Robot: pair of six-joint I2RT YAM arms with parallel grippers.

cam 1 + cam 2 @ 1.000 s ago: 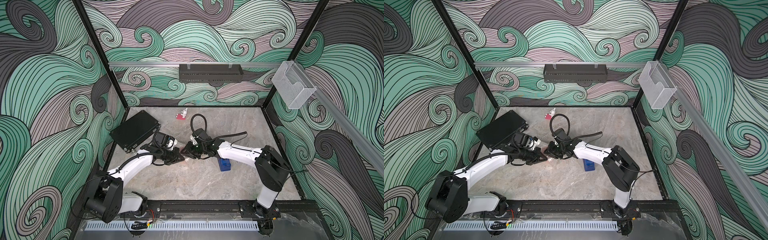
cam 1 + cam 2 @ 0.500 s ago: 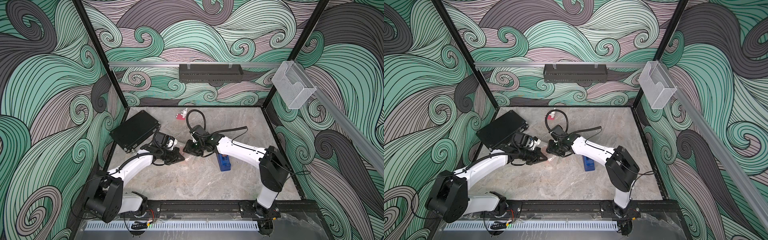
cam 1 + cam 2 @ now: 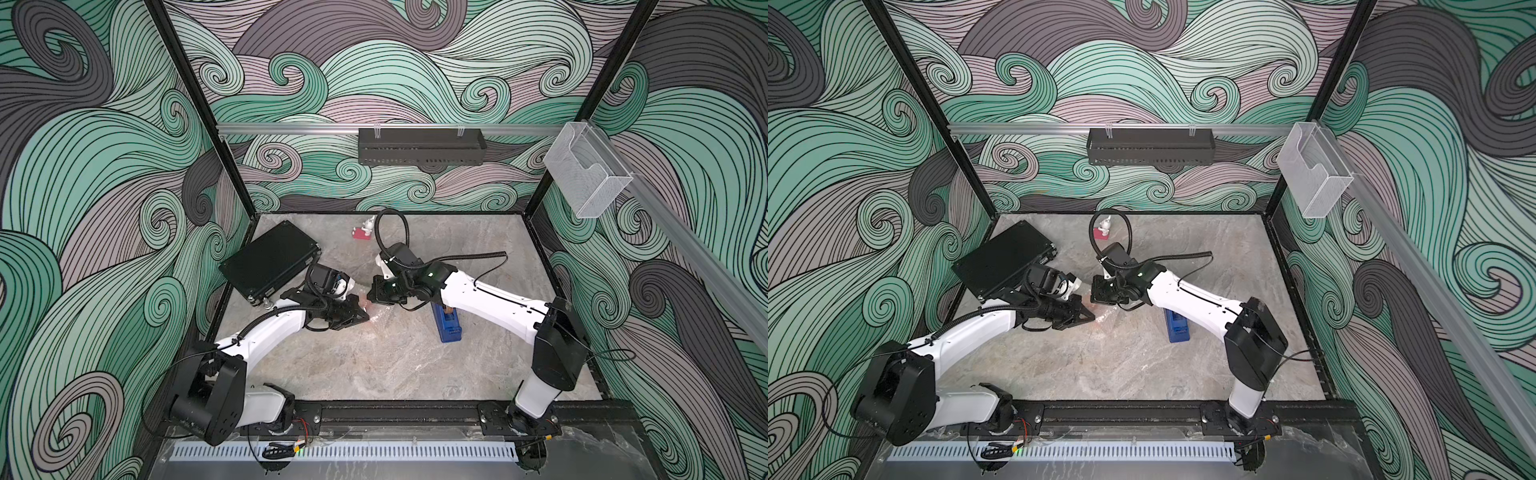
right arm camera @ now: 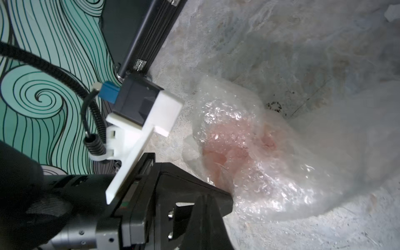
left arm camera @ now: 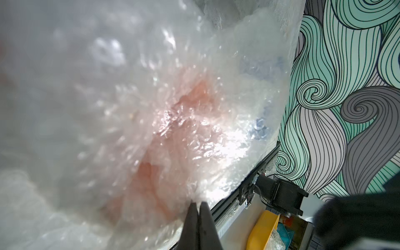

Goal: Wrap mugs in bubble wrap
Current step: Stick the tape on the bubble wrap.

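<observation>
left claw (image 5: 197, 214) pinched on bubble wrap (image 5: 129, 86); right claw (image 3: 372, 298) closed, grip unclear. Pull it snug over mug (image 4: 236, 142) between the 2.

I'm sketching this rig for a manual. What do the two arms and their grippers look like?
The left arm and right arm are white shells with black joints and bases. The left gripper and right gripper are black and angular. Black ribbed cables run from the wrists; a white bracket with a blue plug sits at the left wrist.
</observation>
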